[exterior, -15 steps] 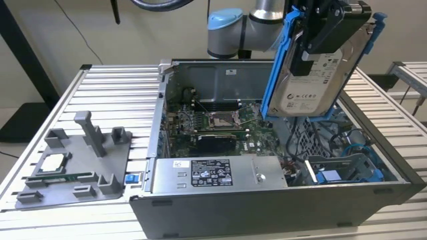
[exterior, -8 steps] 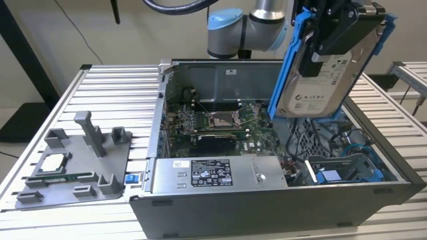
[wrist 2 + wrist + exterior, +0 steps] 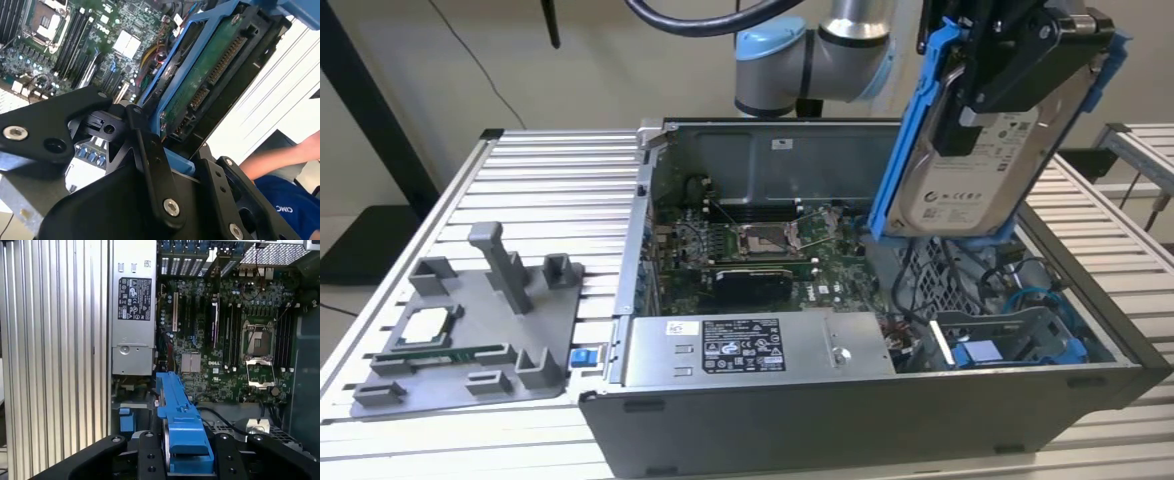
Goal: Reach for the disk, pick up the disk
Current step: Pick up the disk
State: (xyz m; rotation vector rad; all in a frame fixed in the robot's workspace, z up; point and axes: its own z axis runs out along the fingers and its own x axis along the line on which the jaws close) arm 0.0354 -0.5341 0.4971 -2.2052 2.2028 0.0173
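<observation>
A white printed label (image 3: 967, 185) covers the face of the disk (image 3: 1014, 125); its print is too small to make out. On the power supply (image 3: 847, 345) sit a black label (image 3: 740, 345) and a white sticker (image 3: 680, 327).

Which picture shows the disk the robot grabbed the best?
The exterior view: the disk hangs in the gripper above the open computer case, its white label and blue rails plain to see. The second wrist view shows its green underside. The first wrist view shows just one blue rail edge.
</observation>
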